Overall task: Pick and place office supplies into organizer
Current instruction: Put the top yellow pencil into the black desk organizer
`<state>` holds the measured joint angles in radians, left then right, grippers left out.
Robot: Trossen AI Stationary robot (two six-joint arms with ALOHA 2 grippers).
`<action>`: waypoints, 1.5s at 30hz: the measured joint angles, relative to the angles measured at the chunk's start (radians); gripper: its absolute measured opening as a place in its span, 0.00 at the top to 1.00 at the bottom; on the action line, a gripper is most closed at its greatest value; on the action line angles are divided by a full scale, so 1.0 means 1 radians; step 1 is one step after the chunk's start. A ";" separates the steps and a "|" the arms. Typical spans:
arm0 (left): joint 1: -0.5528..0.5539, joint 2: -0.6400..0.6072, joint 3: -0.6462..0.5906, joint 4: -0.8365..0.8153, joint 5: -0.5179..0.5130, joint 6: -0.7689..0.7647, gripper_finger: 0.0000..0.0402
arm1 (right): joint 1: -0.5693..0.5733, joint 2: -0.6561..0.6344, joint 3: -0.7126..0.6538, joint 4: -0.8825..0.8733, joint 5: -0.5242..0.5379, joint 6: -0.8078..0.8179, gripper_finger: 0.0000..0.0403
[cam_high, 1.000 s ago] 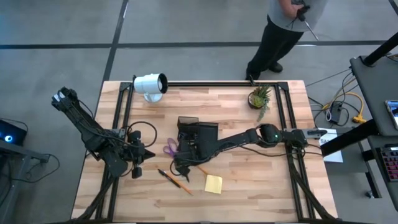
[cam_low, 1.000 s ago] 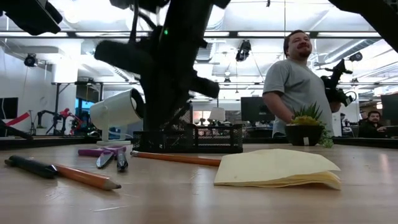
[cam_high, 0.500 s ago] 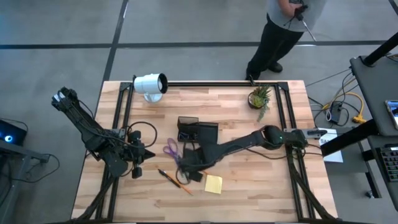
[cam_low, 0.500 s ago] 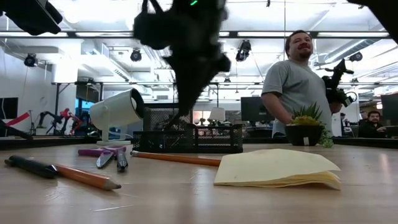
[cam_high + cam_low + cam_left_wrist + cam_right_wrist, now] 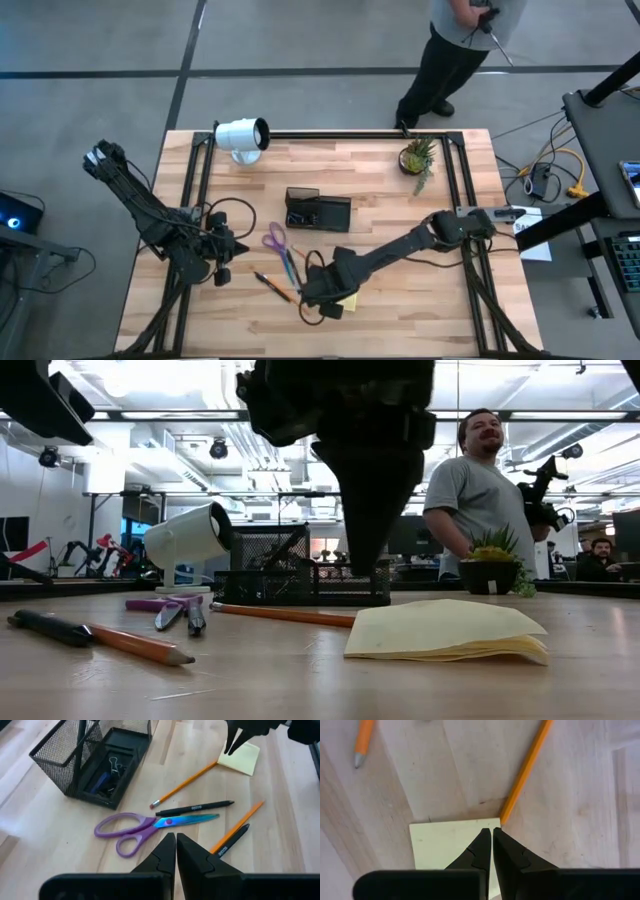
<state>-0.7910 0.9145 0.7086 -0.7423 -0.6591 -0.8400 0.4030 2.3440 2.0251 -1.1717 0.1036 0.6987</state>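
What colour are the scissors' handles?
Purple; the scissors show best in the left wrist view.

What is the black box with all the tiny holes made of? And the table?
The black mesh organizer looks like thin metal wire with a matte black coat: you can see through its grid walls. The table looks like pale wood planks joined side by side, with grain lines and a smooth finish.

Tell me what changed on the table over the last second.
The right gripper, shut and empty, swung away from the organizer toward the table's front edge and now hangs over the sticky-note pad. Nothing was picked up or released. The left gripper sank a little; the scissors, pencils and pens have not moved.
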 joint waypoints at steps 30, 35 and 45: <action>0.004 -0.003 0.000 0.001 -0.001 0.009 1.00 | 0.143 0.000 -0.080 0.036 0.020 0.012 0.98; 0.006 -0.003 0.000 0.001 -0.001 0.009 1.00 | 0.151 0.000 -0.109 0.065 -0.030 0.001 0.98; 0.006 -0.003 0.000 0.001 -0.001 0.010 1.00 | 0.181 0.000 -0.121 0.048 -0.072 -0.003 0.98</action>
<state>-0.7849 0.9119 0.7086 -0.7418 -0.6597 -0.8303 0.5841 2.3444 1.9045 -1.1234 0.0320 0.6956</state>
